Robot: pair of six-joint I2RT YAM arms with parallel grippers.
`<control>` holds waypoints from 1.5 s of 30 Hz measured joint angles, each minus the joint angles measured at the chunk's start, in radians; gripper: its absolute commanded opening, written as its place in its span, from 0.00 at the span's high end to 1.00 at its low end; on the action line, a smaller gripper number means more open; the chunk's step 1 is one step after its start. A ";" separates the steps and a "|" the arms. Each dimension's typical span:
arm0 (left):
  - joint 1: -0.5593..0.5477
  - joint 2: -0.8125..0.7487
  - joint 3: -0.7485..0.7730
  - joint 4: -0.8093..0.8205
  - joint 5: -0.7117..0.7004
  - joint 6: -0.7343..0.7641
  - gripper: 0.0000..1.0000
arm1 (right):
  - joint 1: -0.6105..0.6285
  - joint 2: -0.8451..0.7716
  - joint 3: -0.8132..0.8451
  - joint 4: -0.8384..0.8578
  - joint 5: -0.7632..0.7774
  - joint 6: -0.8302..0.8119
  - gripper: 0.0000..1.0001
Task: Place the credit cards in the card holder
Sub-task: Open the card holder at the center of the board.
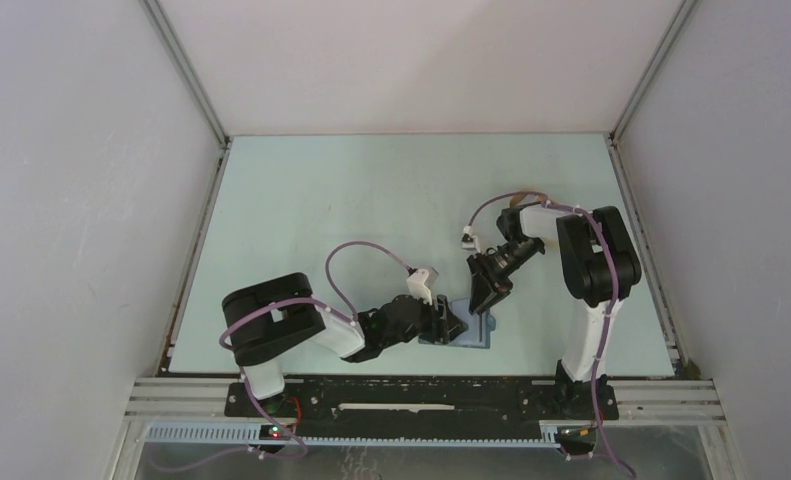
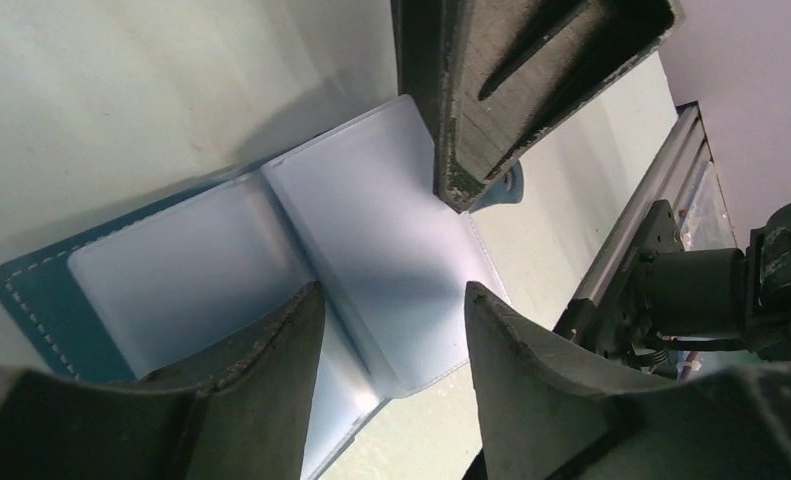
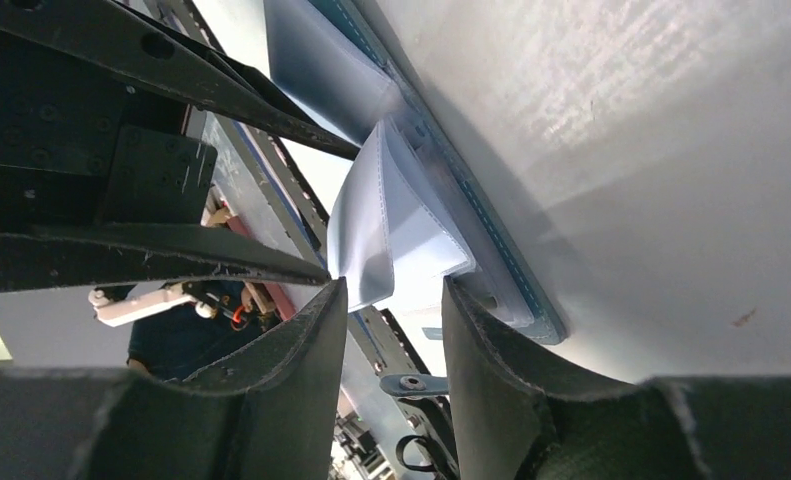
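The card holder [image 1: 471, 333] lies spread open on the pale green table near the front edge, with its teal cover underneath and its light inner pockets [image 2: 191, 260] facing up. My left gripper [image 1: 451, 322] hangs low over its left side, open, with a loose inner leaf beneath the gap [image 2: 393, 300]. My right gripper [image 1: 487, 295] comes down from behind, also open [image 3: 391, 290]. One of its fingers [image 2: 491, 110] has its tip on the right-hand page. Raised pocket leaves [image 3: 401, 230] stand just past its fingertips. No credit cards show in any view.
A metal rail [image 1: 421, 385] runs along the table's front edge, just in front of the card holder, and also appears in the left wrist view [image 2: 651, 200]. White enclosure walls [image 1: 91, 200] close off the left, right and back. The two arms nearly meet over the wallet.
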 measured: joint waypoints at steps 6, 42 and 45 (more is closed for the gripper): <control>0.000 0.000 0.000 0.013 0.007 -0.001 0.31 | 0.002 0.032 0.018 0.004 -0.070 -0.001 0.51; 0.021 0.003 -0.030 0.016 -0.052 -0.102 0.51 | -0.001 -0.195 0.035 0.043 -0.123 -0.057 0.50; 0.035 -0.003 -0.069 0.075 -0.036 -0.121 0.49 | 0.004 -0.315 -0.007 0.095 -0.029 -0.076 0.49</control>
